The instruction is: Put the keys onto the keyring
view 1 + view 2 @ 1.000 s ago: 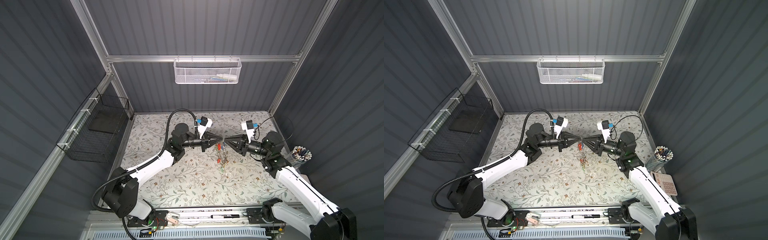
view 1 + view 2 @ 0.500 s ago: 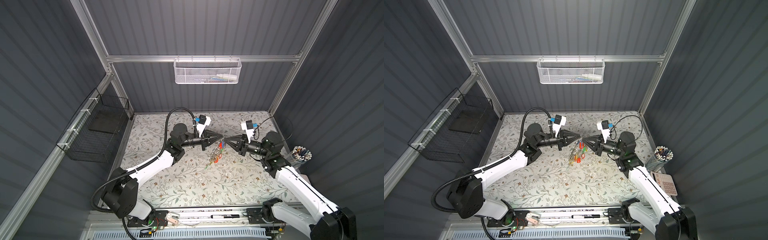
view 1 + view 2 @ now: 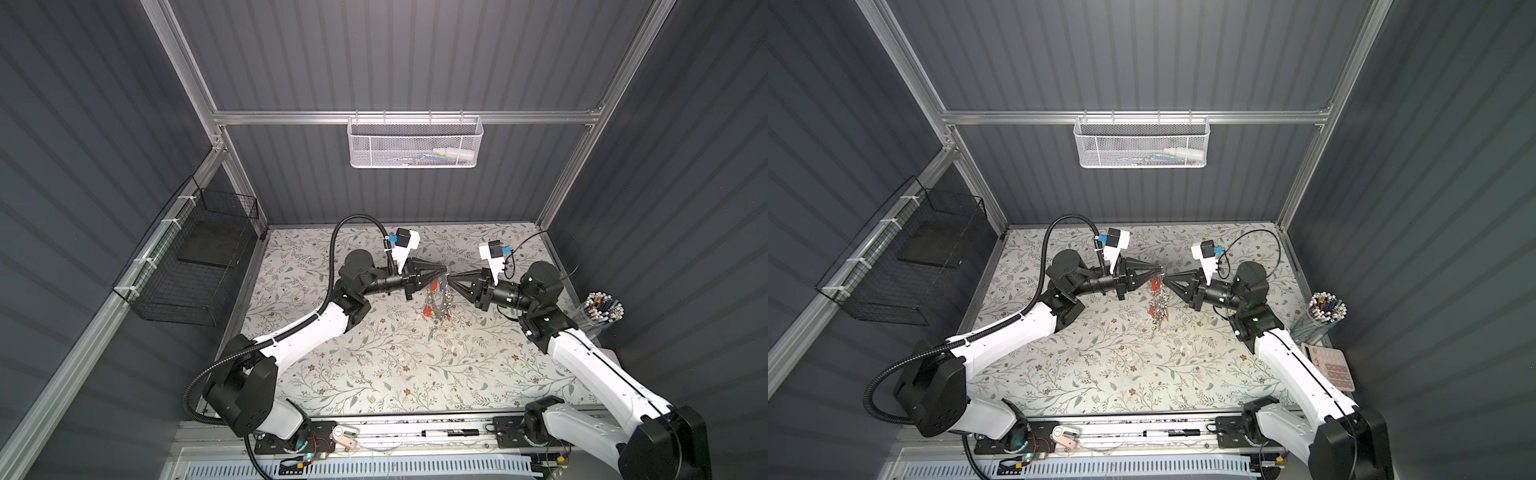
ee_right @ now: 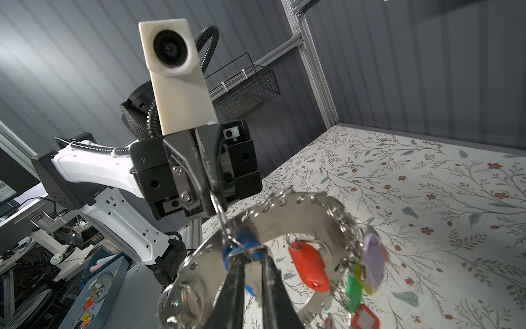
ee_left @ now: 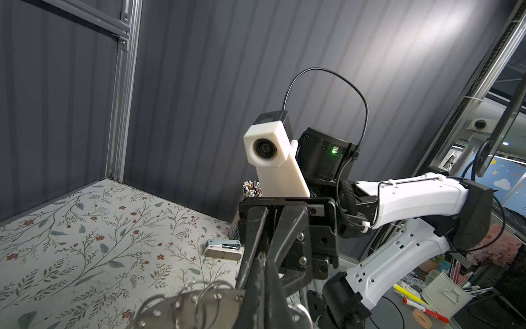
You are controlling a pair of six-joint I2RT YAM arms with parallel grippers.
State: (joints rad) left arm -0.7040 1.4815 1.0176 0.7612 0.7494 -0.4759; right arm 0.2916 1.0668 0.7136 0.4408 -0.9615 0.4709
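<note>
Floral surface [image 3: 374,365] in a grey-walled cell, with 2 arms meeting above its middle. We count 1 keyring [image 3: 439,300], a flat grey plate hanging between the 2 claws. Left claw [image 3: 444,272] is fully closed, pinching a split ring on the keyring's rim. Right claw [image 4: 250,256] is nearly closed, tips still apart at a metal ring in front of the 1 blue tag, right against the plate's inner edge. We can't make out the metal keys themselves. Other tags on the rim, right wrist view: 1 red tag [image 4: 308,267], a 2nd red tag [image 4: 365,319], 1 purple tag [image 4: 371,256], 1 green tag [image 4: 353,284], 1 yellow tag [image 4: 367,289]. Walls carry 2 baskets: 1 mesh basket [image 3: 415,141] at the back and 1 wire basket [image 3: 187,266] on the left. 1 pen cup [image 3: 602,309] is at the right.
</note>
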